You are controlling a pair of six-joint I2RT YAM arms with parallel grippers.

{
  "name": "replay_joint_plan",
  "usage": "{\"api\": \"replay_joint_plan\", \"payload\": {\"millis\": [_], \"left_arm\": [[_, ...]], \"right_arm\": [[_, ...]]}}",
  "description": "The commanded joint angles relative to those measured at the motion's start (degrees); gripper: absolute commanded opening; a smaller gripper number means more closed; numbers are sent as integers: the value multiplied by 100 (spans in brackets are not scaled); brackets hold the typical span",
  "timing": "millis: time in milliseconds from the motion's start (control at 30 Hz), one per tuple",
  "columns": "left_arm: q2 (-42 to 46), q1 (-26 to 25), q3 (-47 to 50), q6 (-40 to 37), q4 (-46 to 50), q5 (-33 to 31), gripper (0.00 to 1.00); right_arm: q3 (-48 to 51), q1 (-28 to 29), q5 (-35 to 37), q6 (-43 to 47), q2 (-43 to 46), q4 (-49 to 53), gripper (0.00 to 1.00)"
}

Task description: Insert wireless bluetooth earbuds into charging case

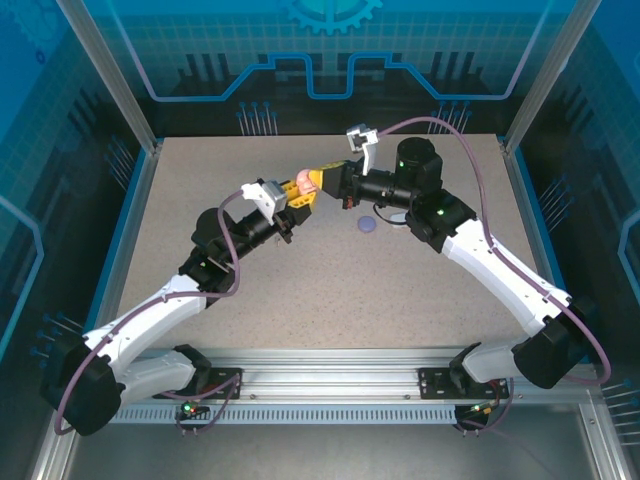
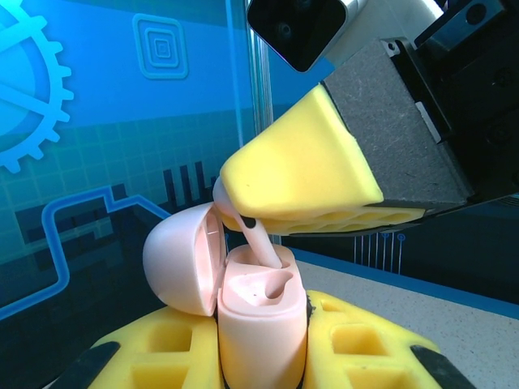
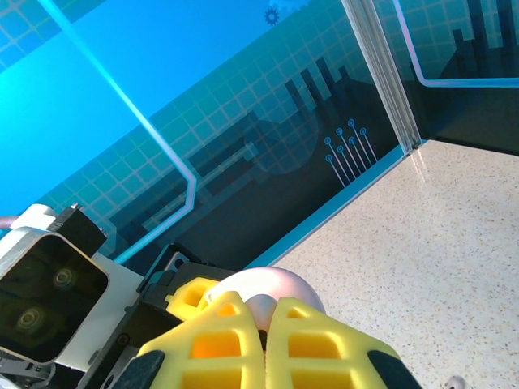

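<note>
A pale pink charging case [image 2: 259, 324] stands upright with my left gripper [image 2: 261, 356] shut on its body, lid [image 2: 182, 259] hinged open to the left. A pale pink earbud [image 2: 261, 243] points stem-down into one of the case's slots, its tip just inside. My right gripper [image 3: 266, 340] is shut on this earbud's head [image 3: 261, 309], with the case lid [image 3: 280, 279] right behind. From above, both grippers [image 1: 298, 197] [image 1: 320, 181] meet over the table's middle rear, the pink case [image 1: 300, 181] between them. The case's other slot looks empty.
A small round purple item [image 1: 368, 224] lies on the speckled table [image 1: 330, 300] just below the right wrist. Blue glass walls [image 1: 330, 60] and metal posts enclose the table. The right wrist's camera [image 2: 296, 28] sits to the rear right of the left gripper.
</note>
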State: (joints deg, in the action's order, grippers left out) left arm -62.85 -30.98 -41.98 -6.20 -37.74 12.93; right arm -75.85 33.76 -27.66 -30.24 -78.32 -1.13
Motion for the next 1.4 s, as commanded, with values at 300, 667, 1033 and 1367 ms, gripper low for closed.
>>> {"api": "replay_joint_plan", "payload": {"millis": [300,667,1033,1367], "left_arm": [[196,-35,-249,-165,-207,-151,0],[217,-47,-237,-131,-158,-109,0],[150,-50,-237,-128,-76,0,0],[173,-50,-255,-162,-62,-25,0]], "right_arm": [[203,-57,518,264,299,570,6],[18,-54,494,80,177,452,9],[-52,-49,101,-441,190,-238,0],[-5,-10,59,-474,229,-256,0]]}}
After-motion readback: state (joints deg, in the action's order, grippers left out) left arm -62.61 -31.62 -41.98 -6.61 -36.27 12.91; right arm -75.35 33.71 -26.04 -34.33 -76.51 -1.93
